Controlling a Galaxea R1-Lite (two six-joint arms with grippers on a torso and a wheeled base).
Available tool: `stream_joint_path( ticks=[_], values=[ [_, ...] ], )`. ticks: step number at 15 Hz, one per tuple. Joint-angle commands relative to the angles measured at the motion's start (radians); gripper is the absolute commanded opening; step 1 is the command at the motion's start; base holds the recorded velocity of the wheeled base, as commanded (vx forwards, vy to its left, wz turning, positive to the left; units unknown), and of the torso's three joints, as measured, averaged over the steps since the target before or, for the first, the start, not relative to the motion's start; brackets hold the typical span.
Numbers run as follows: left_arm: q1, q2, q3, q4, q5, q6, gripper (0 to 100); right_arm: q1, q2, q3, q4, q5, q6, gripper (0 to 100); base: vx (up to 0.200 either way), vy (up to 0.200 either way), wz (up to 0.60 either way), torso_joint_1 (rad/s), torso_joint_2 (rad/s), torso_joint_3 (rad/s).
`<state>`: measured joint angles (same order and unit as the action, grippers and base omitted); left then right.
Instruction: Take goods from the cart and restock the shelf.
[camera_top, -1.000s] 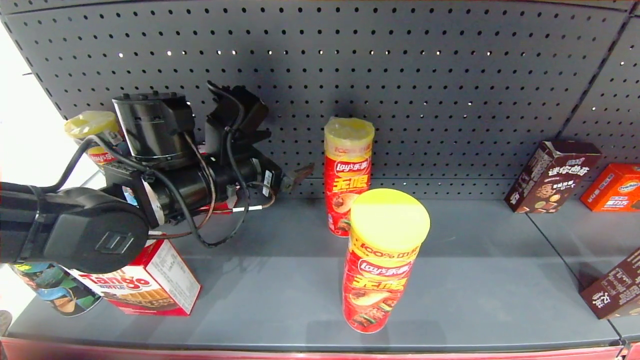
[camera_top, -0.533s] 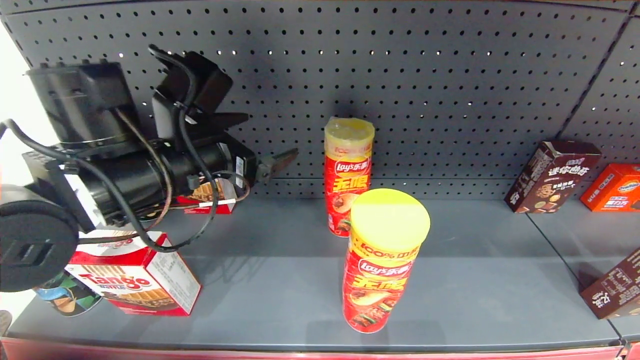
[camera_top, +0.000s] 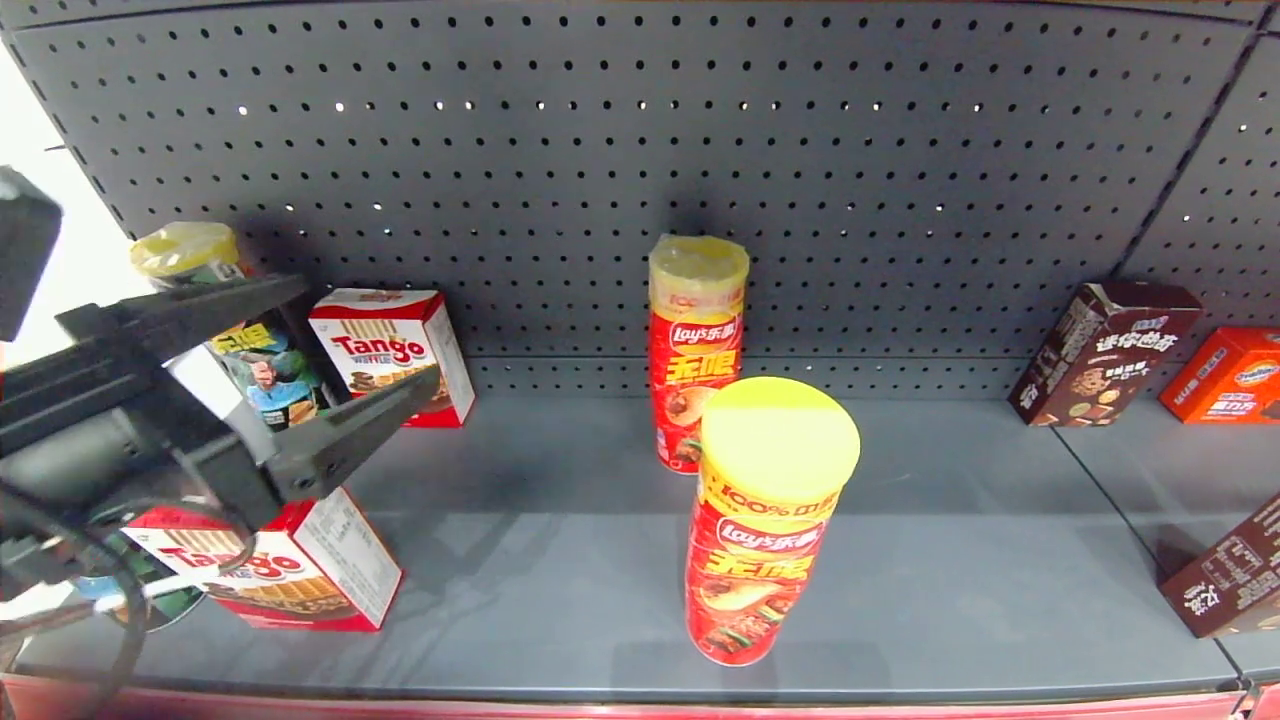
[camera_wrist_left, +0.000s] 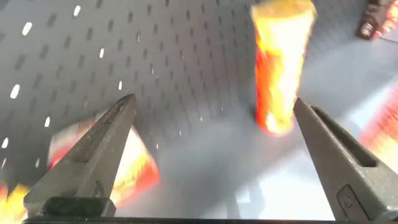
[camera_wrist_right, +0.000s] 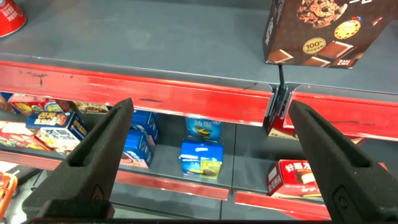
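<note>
My left gripper hangs open at the left end of the grey shelf, holding nothing. Just beyond its fingertips a red-and-white Tango wafer box stands upright against the pegboard. A second Tango box sits at the shelf front, below the gripper. In the left wrist view the open left gripper faces the blurred wafer box and a chip can. My right gripper is open and empty, low in front of the red shelf edge.
Two red chip cans stand mid-shelf, one at the back and one nearer. A yellow-lidded can is at far left. Brown boxes and an orange box are at right. Blue boxes fill a lower shelf.
My left arm has pulled back to the left and toward the camera. The rear Tango box, hidden under the arm before, now stands uncovered at the pegboard.
</note>
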<state>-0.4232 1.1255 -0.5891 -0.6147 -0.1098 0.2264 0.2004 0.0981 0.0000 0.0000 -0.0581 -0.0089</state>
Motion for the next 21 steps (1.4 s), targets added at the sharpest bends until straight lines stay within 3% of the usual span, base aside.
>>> stream_joint_path(
  ticks=[1, 3, 5, 6, 10, 11, 13, 14, 16, 21],
  values=[
    [0.0, -0.277, 0.157, 0.015, 0.007, -0.03, 100, 0.001, 0.002, 0.0, 0.0, 0.0, 0.0, 100, 0.0, 0.0, 0.0, 0.0, 0.0, 0.0],
    [0.003, -0.438, 0.187, 0.13, 0.007, -0.044, 100, 0.001, 0.002, 0.0, 0.0, 0.0, 0.0, 100, 0.0, 0.0, 0.0, 0.0, 0.0, 0.0],
    [0.077, -0.584, 0.244, 0.228, 0.004, -0.107, 100, 0.001, 0.002, 0.0, 0.0, 0.0, 0.0, 100, 0.0, 0.0, 0.0, 0.0, 0.0, 0.0],
    [0.172, -0.661, 0.342, 0.213, -0.004, -0.121, 100, 0.001, 0.002, 0.0, 0.0, 0.0, 0.0, 100, 0.0, 0.0, 0.0, 0.0, 0.0, 0.0],
    [0.342, -0.84, 0.577, 0.107, -0.005, -0.122, 100, 0.001, 0.002, 0.0, 0.0, 0.0, 0.0, 100, 0.0, 0.0, 0.0, 0.0, 0.0, 0.0],
    [0.379, -0.885, 0.589, 0.127, -0.005, -0.122, 100, 0.001, 0.002, 0.0, 0.0, 0.0, 0.0, 100, 0.0, 0.0, 0.0, 0.0, 0.0, 0.0],
    [0.412, -0.932, 0.589, 0.188, -0.005, -0.122, 100, 0.001, 0.002, 0.0, 0.0, 0.0, 0.0, 100, 0.0, 0.0, 0.0, 0.0, 0.0, 0.0],
    [0.439, -0.998, 0.589, 0.3, -0.005, -0.124, 100, 0.001, 0.002, 0.0, 0.0, 0.0, 0.0, 100, 0.0, 0.0, 0.0, 0.0, 0.0, 0.0],
    [0.411, -1.11, 0.589, 0.472, -0.004, -0.121, 100, 0.001, 0.002, 0.0, 0.0, 0.0, 0.0, 100, 0.0, 0.0, 0.0, 0.0, 0.0, 0.0],
    [0.422, -1.121, 0.589, 0.616, -0.002, -0.124, 100, 0.001, 0.002, 0.0, 0.0, 0.0, 0.0, 100, 0.0, 0.0, 0.0, 0.0, 0.0, 0.0]
  ],
)
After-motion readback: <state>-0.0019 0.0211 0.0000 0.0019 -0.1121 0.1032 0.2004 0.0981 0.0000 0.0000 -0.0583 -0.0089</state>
